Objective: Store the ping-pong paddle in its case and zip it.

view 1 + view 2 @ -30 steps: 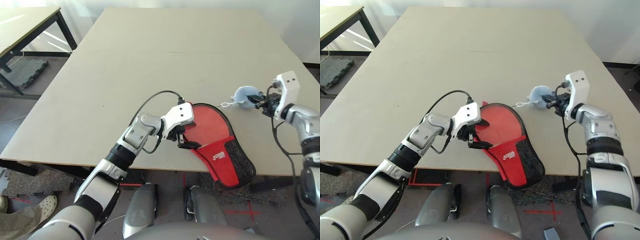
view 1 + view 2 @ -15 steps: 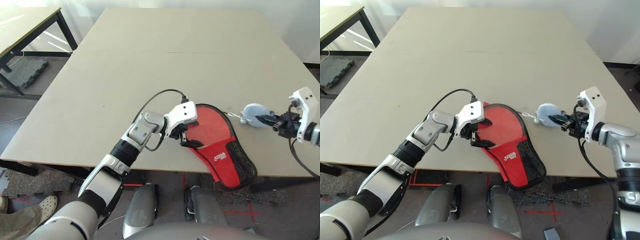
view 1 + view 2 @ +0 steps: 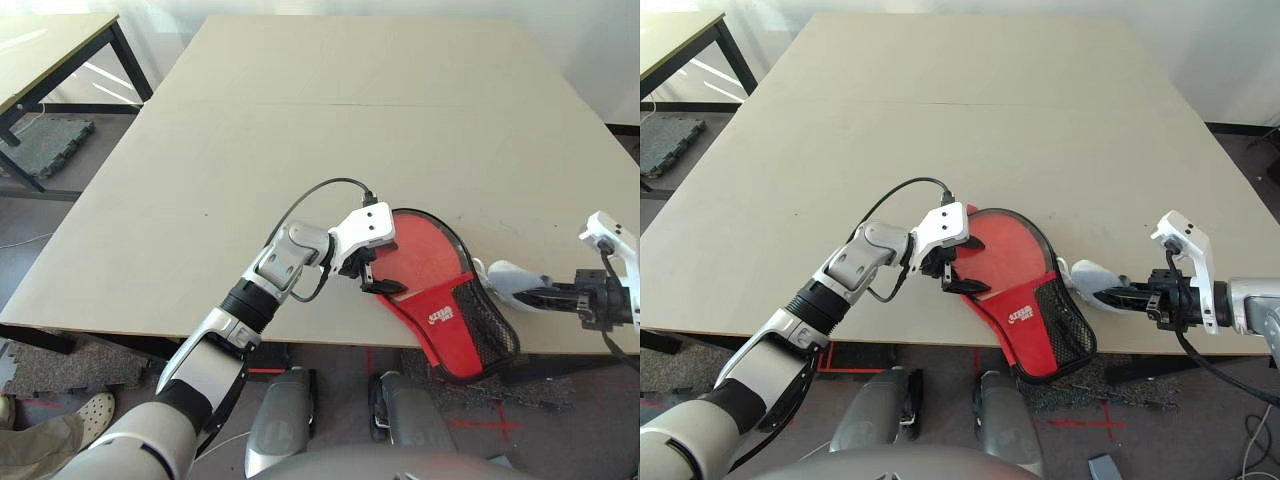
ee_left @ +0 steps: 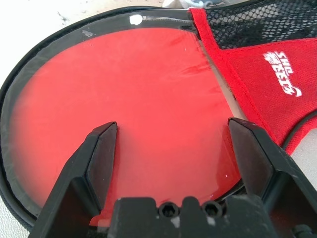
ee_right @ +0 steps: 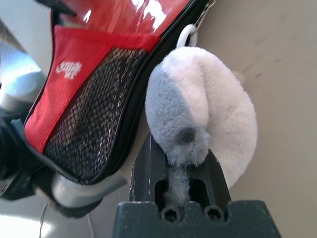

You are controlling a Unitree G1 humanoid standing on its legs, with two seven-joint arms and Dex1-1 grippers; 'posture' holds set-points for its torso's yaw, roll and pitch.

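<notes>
The right tool (image 3: pixel 1107 296), nearly closed on the soft pouch (image 3: pixel 1092 275), has slid down the case's (image 3: pixel 1022 318) side, apparently zipping it, the left tool (image 4: pixel 173 122) wide open.

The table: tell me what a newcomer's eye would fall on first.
Probably the red-and-black case at the near edge, the red paddle showing inside. Next, the grey plush beside it, pinched in the right gripper. The left gripper stands open over the case.
</notes>
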